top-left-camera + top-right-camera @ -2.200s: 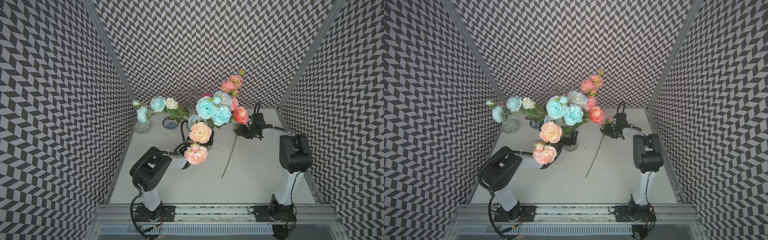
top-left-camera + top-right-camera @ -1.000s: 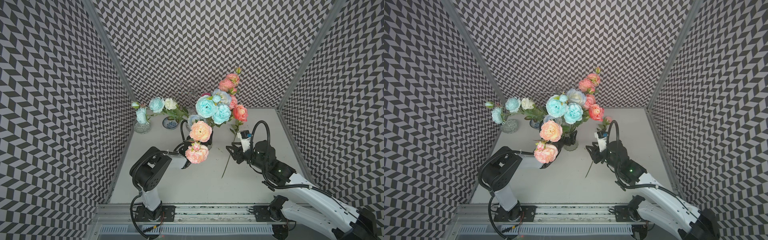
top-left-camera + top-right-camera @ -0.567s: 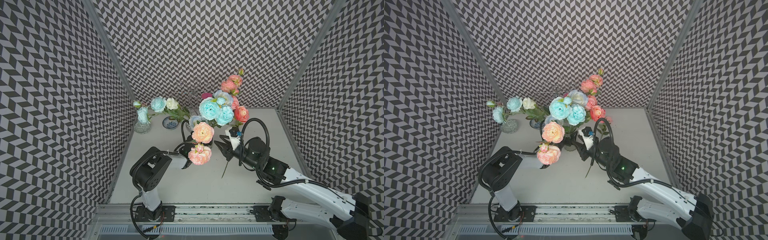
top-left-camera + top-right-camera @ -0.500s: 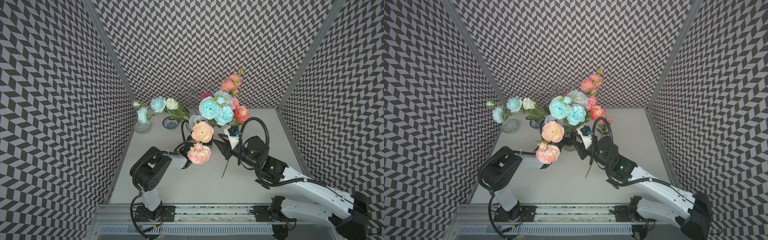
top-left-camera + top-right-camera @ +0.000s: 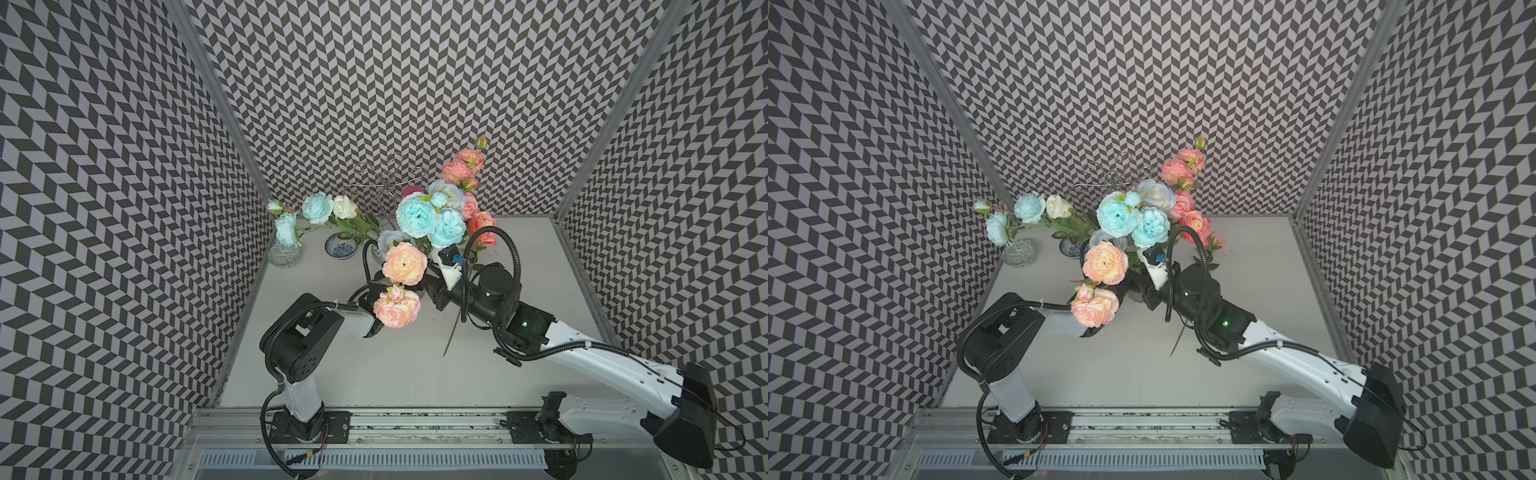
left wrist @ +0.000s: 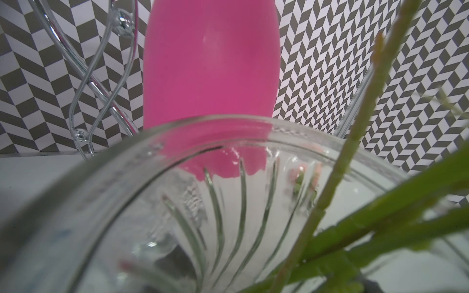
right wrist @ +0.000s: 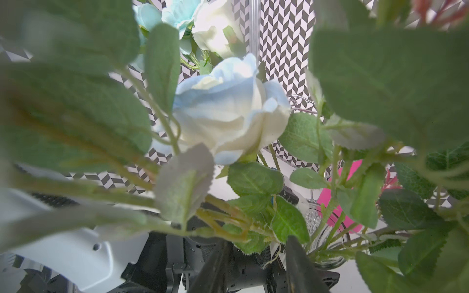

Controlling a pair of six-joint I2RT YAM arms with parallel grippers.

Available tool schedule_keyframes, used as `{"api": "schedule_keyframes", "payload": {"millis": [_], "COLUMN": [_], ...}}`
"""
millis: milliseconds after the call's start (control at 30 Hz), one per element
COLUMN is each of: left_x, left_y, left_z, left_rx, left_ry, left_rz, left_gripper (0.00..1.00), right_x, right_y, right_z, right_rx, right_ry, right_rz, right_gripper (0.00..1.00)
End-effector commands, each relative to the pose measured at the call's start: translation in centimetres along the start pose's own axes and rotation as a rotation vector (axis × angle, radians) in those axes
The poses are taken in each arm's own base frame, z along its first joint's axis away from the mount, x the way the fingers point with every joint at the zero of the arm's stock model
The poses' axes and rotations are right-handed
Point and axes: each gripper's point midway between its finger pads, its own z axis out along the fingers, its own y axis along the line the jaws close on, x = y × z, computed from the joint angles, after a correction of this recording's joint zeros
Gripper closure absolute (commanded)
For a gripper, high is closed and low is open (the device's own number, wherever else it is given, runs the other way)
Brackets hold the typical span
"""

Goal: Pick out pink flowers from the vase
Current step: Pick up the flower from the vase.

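Right gripper [image 7: 256,243], out near the back-right corner two seconds ago, is now sitting among the bouquet's leaves, jaws standing narrowly apart and gripping nothing. Vase [image 7: 313,220] is standing mid-table just beside the fingertips, with pink flowers [image 5: 404,264] leaning out of it. Left gripper is hiding under those blooms; grip cannot be told. Goblet [image 6: 210,76] is standing just behind the vase.

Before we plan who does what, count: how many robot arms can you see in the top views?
2. The left arm stands at the table's front left; the right arm stretches in from the front right. Both reach toward the flowers. None seems hidden.
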Motion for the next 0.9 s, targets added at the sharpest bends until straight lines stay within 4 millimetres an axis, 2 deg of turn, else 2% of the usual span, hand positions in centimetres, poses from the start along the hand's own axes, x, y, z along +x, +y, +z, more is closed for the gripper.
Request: {"api": "schedule_keyframes", "payload": {"millis": [0,233,467,600,867], "left_x": [4.8,4.8,5.0,4.9,4.9], "left_y": [0.0,0.0,0.0,0.1,0.2], "left_z": [0.1,0.2,0.1,0.1,0.2], "left_rx": [0.004,0.002,-0.001,-0.004,-0.009], "left_ry": [0.163,0.163,0.167,0.165,0.164], "left_rz": [-0.049,-0.049,-0.051,-0.05,-0.057], "left_gripper": [0.13,0.13,0.12,0.12,0.12], "right_x": [-2.7,-2.7,-3.8,-4.4,-5.4], "right_y": [0.7,1.3,0.3,0.2,0.0], "right_z": [0.3,0.9,1.0,0.4,-1.5], "right_rx": [-0.027,-0.042,0.015,0.018,0.016], "right_ry": [-0.086,-0.089,-0.137,-0.159,-0.174], "right_rz": [-0.012,0.004,0.023,0.044,0.06], "right_gripper": [0.64,0.7,0.86,0.92,0.94]}}
